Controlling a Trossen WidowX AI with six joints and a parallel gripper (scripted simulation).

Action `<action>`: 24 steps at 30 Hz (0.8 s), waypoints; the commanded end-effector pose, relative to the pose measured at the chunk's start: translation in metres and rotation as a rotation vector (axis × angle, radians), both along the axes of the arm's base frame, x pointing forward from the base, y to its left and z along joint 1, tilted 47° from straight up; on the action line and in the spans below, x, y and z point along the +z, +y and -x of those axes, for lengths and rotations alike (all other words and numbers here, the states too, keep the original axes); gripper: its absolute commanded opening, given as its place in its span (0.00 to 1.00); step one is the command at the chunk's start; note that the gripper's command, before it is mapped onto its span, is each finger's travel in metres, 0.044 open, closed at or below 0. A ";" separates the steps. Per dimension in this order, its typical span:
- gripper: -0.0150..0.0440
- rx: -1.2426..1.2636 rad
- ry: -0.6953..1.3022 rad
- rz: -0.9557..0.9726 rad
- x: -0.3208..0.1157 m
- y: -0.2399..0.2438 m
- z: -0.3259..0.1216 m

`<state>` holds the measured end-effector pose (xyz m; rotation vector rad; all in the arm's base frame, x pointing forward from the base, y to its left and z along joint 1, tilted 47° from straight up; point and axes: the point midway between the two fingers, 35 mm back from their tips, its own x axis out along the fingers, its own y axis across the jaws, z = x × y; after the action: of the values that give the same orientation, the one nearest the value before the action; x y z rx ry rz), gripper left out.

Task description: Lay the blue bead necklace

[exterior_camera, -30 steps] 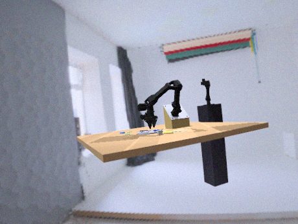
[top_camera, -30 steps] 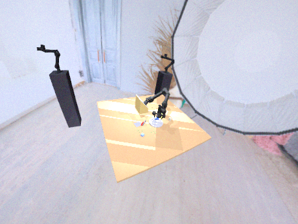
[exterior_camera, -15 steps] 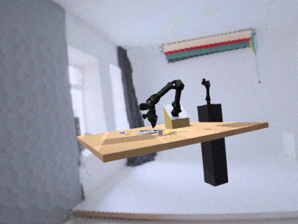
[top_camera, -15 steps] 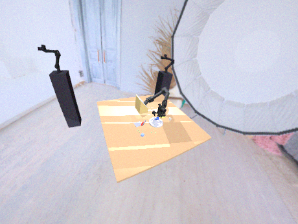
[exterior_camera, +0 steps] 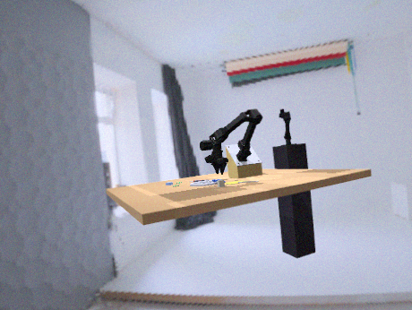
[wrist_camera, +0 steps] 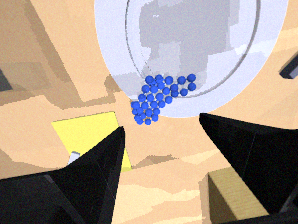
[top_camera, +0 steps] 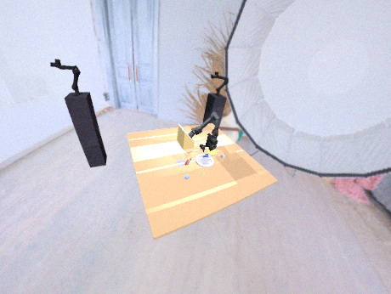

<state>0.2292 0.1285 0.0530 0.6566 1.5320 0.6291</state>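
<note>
The blue bead necklace [wrist_camera: 155, 97] [top_camera: 206, 155] [exterior_camera: 216, 180] lies bunched in a clump across the near edge of the round bead board. A short row of beads reaches to the right near the groove; the clump's lower left end hangs past the rim. The pale round board [wrist_camera: 107, 40] [top_camera: 211, 163] [exterior_camera: 196, 184] has a thin dark circular groove, largely without beads. My gripper [wrist_camera: 161, 123] [exterior_camera: 219, 173] [top_camera: 206, 149] is open and empty. It is above the table, its fingertips on either side of the clump's near end in the wrist view.
A yellow sheet [wrist_camera: 90, 131] [exterior_camera: 232, 183] lies beside the board. A wooden block with a sloped top [exterior_camera: 244, 170] [top_camera: 185, 139] stands by the arm's base. A small grey cube [exterior_camera: 220, 183], a red piece [top_camera: 187, 162] and a blue disc [top_camera: 186, 177] [exterior_camera: 168, 184] lie around the board.
</note>
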 end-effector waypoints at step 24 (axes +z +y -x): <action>0.90 0.007 -0.006 -0.004 -0.022 0.025 0.003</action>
<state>0.2282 0.1502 0.0355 0.6507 1.5216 0.6444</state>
